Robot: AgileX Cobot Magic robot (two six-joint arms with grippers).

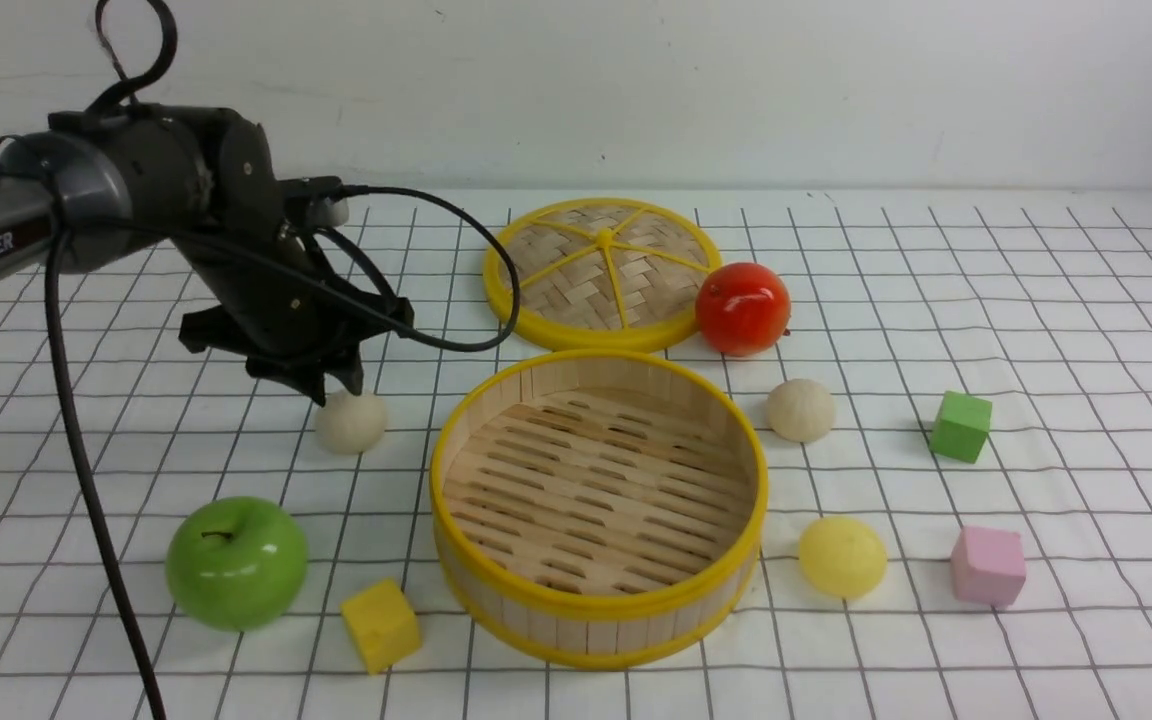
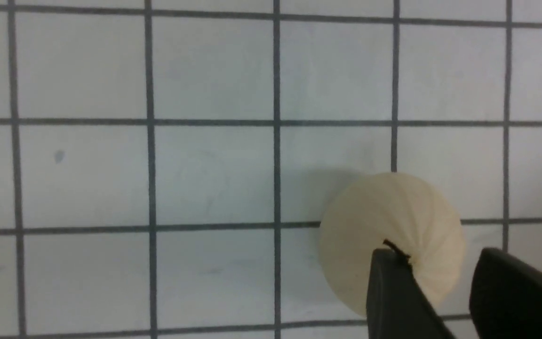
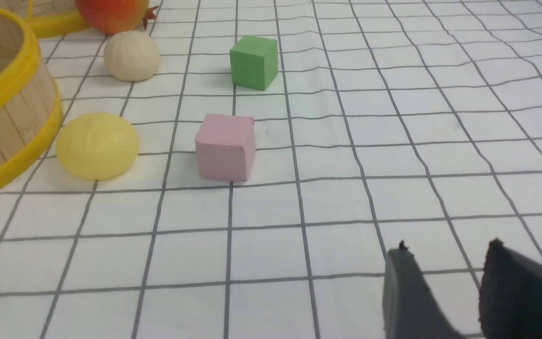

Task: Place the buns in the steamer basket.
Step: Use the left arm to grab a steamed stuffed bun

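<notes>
The steamer basket [image 1: 598,617] stands empty near the middle of the checked cloth. One cream bun [image 1: 351,422] lies to its left, and my left gripper [image 1: 332,385] hovers just over it, open. In the left wrist view this bun [image 2: 384,212] lies under the left gripper [image 2: 438,254], partly covered by one finger, not between the two. A second cream bun [image 1: 800,410] and a pale yellow bun [image 1: 842,556] lie right of the basket. My right gripper [image 3: 447,247] shows only in its wrist view, open and empty, well away from the yellow bun [image 3: 97,146].
The woven lid [image 1: 601,275] lies flat behind the basket with a red fruit [image 1: 742,308] at its edge. A green apple [image 1: 236,562] and yellow cube [image 1: 381,625] sit front left. A green cube [image 1: 960,426] and pink cube [image 1: 987,565] sit on the right.
</notes>
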